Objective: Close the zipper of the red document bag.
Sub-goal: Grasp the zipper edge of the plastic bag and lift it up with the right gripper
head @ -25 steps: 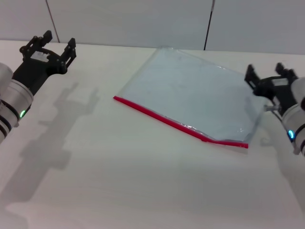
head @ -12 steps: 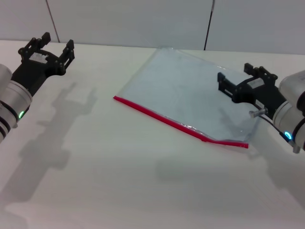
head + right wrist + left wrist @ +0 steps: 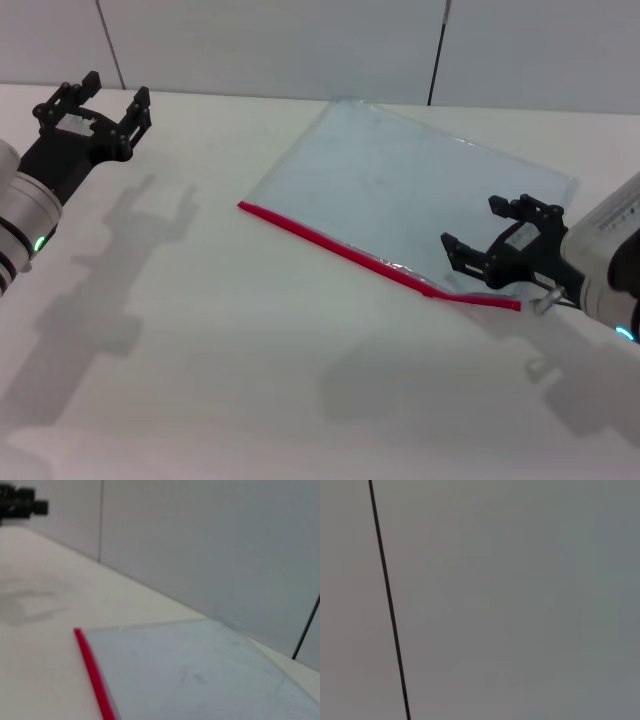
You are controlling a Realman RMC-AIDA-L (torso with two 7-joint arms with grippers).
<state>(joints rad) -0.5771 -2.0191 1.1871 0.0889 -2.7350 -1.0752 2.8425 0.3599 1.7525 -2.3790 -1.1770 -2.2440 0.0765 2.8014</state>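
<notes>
The red document bag [image 3: 400, 185], a flat translucent pale blue-grey pouch, lies at an angle on the white table [image 3: 200, 380]. Its red zipper [image 3: 340, 252] runs along the near long edge, from the left corner to the right corner. My right gripper [image 3: 470, 224] hovers open over the bag's right end, just behind the right end of the zipper, with nothing between its fingers. In the right wrist view the bag [image 3: 200, 680] and the zipper [image 3: 95, 675] lie close below. Far to the left, my left gripper [image 3: 118, 86] is raised, open and empty.
A grey panelled wall [image 3: 300, 45] with dark seams stands behind the table. The left wrist view holds only that wall and one seam [image 3: 390, 605]. The right wrist view catches the left gripper [image 3: 20, 505] far off.
My right gripper has swung from the table's right edge leftward and nearer, coming over the bag's right end by the zipper. The left arm has barely shifted.
</notes>
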